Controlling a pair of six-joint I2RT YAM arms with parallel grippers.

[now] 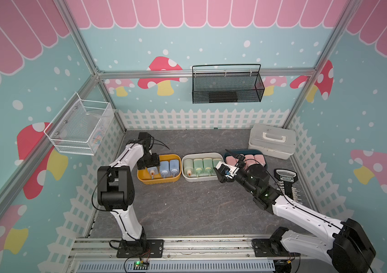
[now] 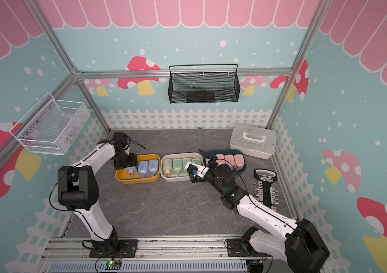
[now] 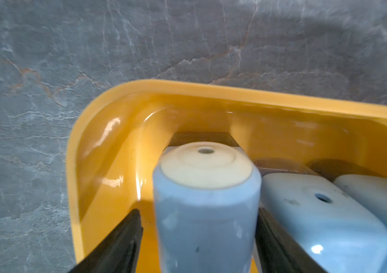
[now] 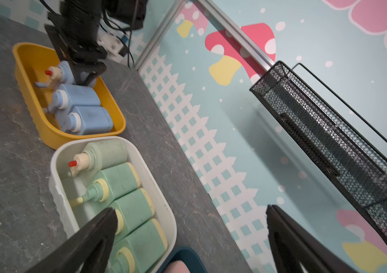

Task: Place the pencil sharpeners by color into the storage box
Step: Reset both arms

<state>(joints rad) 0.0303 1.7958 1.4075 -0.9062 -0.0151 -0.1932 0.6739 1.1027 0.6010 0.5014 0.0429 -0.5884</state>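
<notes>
Left wrist view puts the left end effector (image 3: 198, 214) straight over a blue sharpener (image 3: 206, 236) lying at the left end of the yellow tray (image 3: 187, 87). Its jaws straddle the block, released: yellow shows between one finger and the block's side, while the other sits just beside or against it, hard to tell which. The block's long axis runs near to far, cream end toward the far wall, parallel to two more blue sharpeners (image 1: 164, 168) just to its right. That neighbour crowds the finger, so a straight lift looks the safe way out.

Further right, green sharpeners (image 1: 198, 165) fill the white tray (image 1: 199, 179). The pink sharpeners (image 1: 250, 158) lie in the dark blue tray (image 1: 256, 151), partly hidden by the right arm. The right end effector (image 4: 191, 210) hangs spread wide and empty above those two trays. No loose sharpener shows on the tabletop (image 1: 187, 208).
</notes>
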